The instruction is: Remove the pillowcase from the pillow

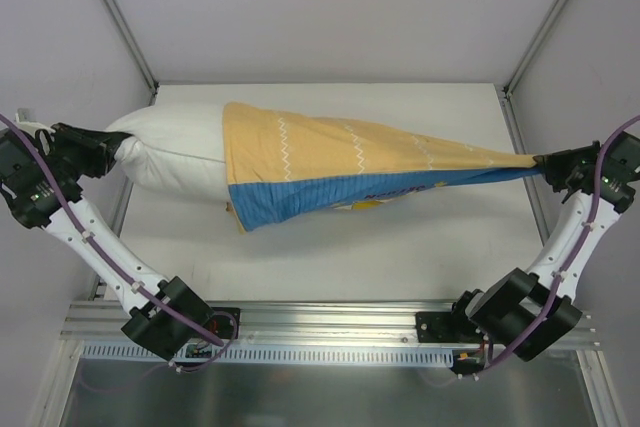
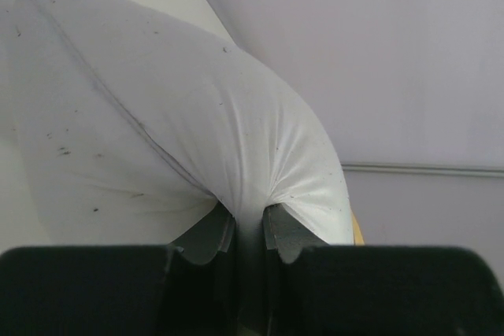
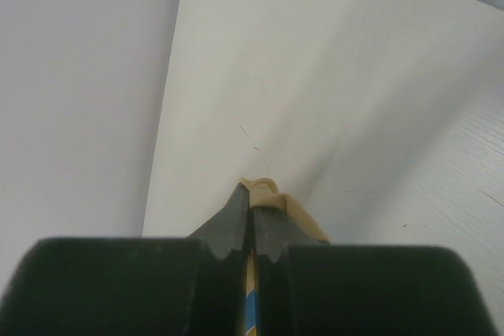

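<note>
The white pillow (image 1: 170,152) is stretched across the table's far left, its left end bare. The pillowcase (image 1: 330,162), yellow-orange on top and blue-striped below, covers its right part and tapers to a point at the far right. My left gripper (image 1: 118,147) is shut on the pillow's left end; in the left wrist view the white fabric (image 2: 197,139) bunches between the fingers (image 2: 206,234). My right gripper (image 1: 545,164) is shut on the pillowcase tip, which shows as a yellow fold (image 3: 272,194) in the right wrist view.
The white table (image 1: 380,247) is bordered by grey walls with metal posts at the back corners (image 1: 150,82). An aluminium rail (image 1: 330,322) runs along the near edge by the arm bases.
</note>
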`<action>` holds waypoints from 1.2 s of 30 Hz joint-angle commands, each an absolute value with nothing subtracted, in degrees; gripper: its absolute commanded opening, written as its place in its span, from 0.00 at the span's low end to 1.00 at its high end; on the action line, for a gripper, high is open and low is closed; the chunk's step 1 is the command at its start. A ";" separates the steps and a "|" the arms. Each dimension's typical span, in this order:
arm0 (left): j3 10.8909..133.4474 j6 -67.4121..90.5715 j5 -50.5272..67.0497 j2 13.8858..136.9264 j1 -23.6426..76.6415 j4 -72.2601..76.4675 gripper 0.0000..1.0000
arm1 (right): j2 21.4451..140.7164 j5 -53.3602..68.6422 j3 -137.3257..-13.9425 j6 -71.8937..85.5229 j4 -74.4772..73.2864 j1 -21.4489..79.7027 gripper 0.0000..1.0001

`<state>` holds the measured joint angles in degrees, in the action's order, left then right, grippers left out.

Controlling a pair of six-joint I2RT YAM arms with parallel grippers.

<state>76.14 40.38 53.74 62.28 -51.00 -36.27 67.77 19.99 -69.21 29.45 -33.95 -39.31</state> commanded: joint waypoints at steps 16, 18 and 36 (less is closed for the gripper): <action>71.72 38.06 48.69 56.69 -38.67 -24.00 0.00 | 69.60 7.38 -69.08 10.19 -33.57 0.95 0.93; 70.84 38.06 48.95 56.51 -38.06 -24.00 0.00 | 71.88 12.44 -69.17 11.95 -33.40 1.67 0.94; 68.82 38.85 50.18 54.05 -37.97 -24.08 0.00 | 112.05 0.35 -91.57 32.24 -36.82 11.25 0.98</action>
